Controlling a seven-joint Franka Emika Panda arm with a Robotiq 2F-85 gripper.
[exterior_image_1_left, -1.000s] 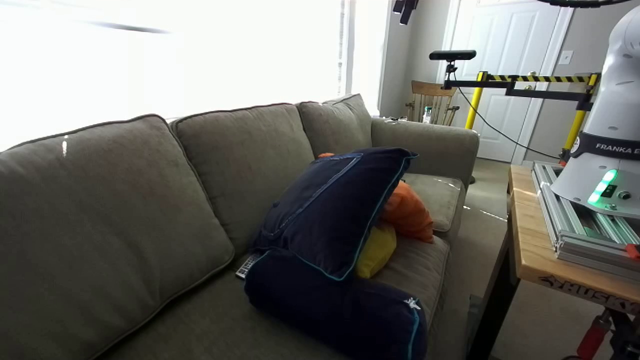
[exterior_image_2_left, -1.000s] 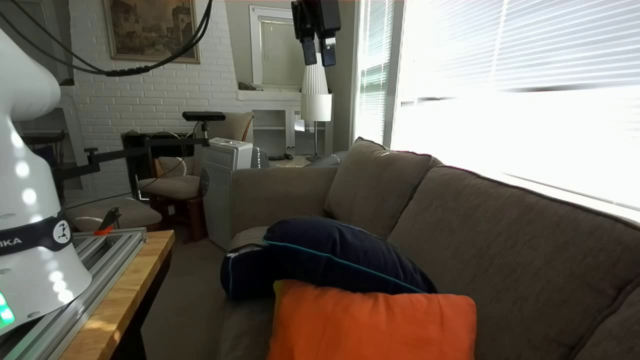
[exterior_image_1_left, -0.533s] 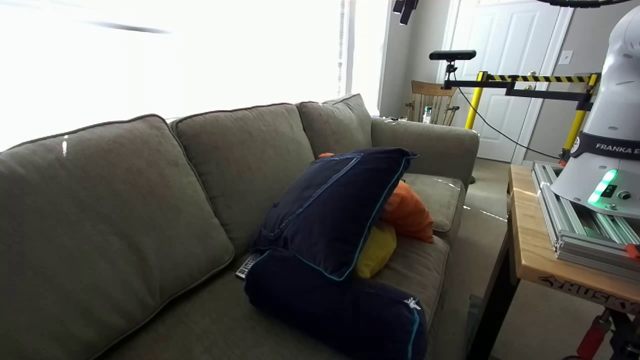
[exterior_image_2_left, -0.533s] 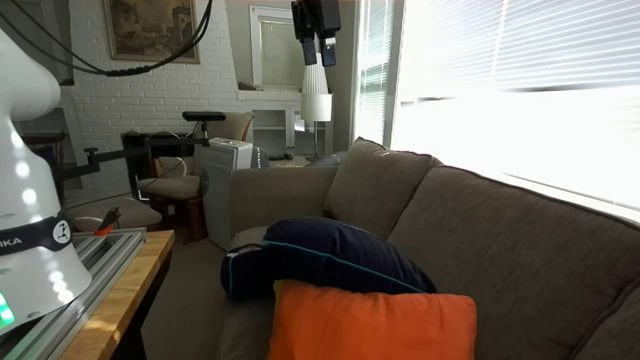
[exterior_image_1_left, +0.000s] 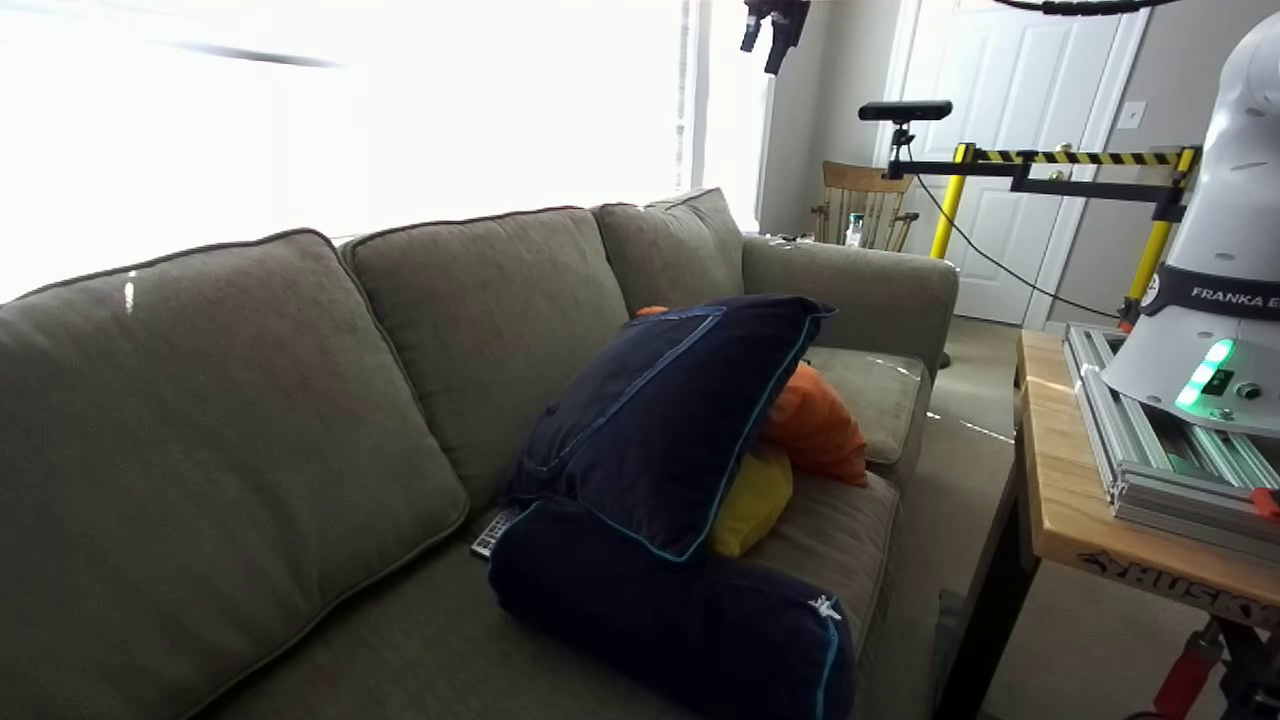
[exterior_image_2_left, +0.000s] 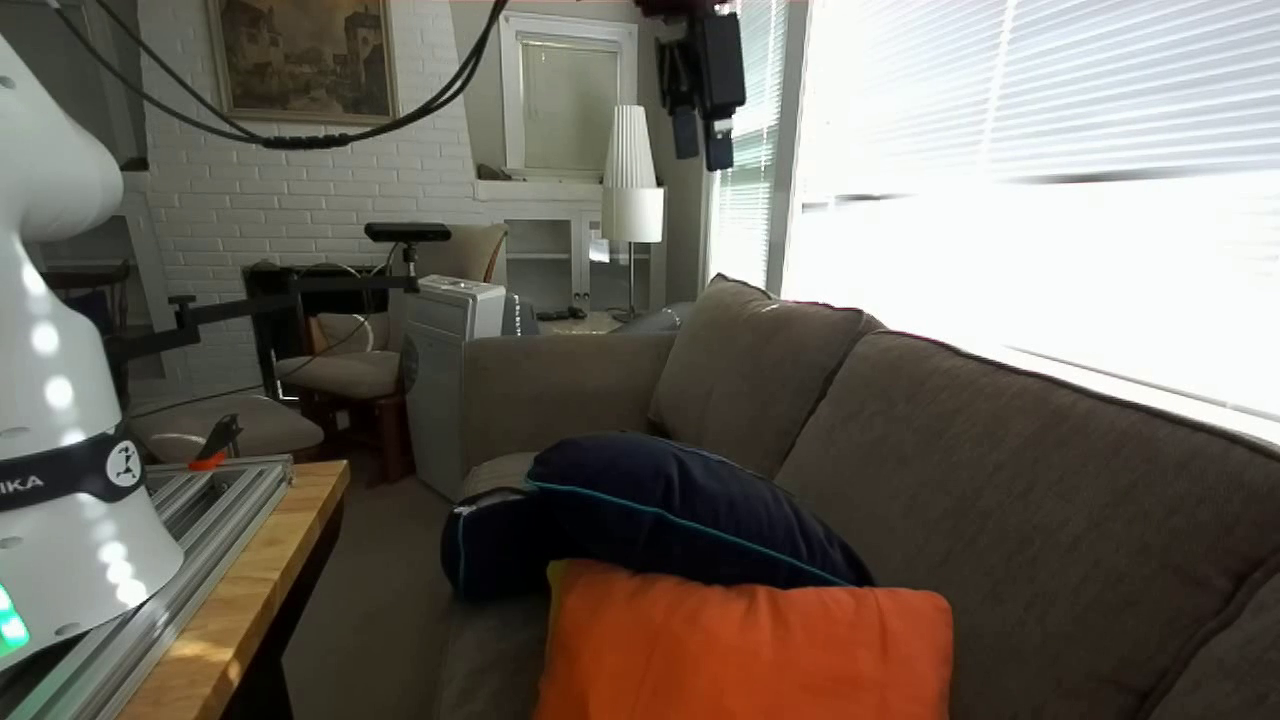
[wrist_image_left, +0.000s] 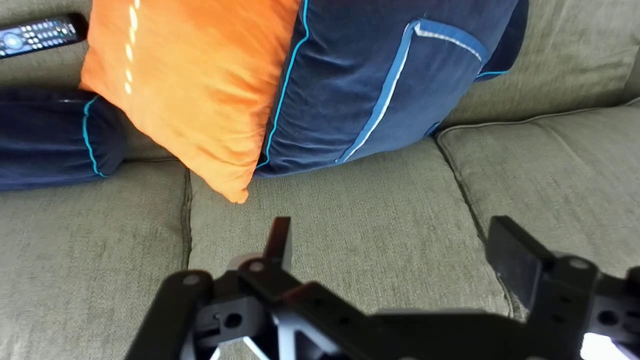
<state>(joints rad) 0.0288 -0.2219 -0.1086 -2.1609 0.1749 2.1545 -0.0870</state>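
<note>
My fingers (wrist_image_left: 517, 260) stand wide apart with nothing between them; in both exterior views they hang high above the sofa (wrist_image_left: 370, 235), well apart from everything lying on it. By my reading, the handling is at a stage with no hold on anything: every piece rests on the sofa, none lifted, and I see nothing set aside as finished. Working across the wrist view from the left, a black TV remote (wrist_image_left: 40, 37) with pale buttons lies in the upper corner, and below it a navy bolster (wrist_image_left: 45, 142) shows teal piping near its rounded end. Next comes the orange pillow (wrist_image_left: 195, 85), softly creased, crossed by a broken line of bright spots, one corner pointing down the view toward my fingers. Against its right edge lies the navy pillow (wrist_image_left: 350, 75), plush-looking, piped in teal, with a lighter blue, white-edged strip that bends at a corner. A navy piece (wrist_image_left: 512, 45) pokes out beyond it on the right; I can't tell what that is. In an exterior view the navy pillow tilts, its lower edge over a navy roll (exterior_image_1_left: 670, 620), and a yellow patch (exterior_image_1_left: 750, 505) shows beside it; whether that patch belongs to the orange pillow, I can't make out.
</note>
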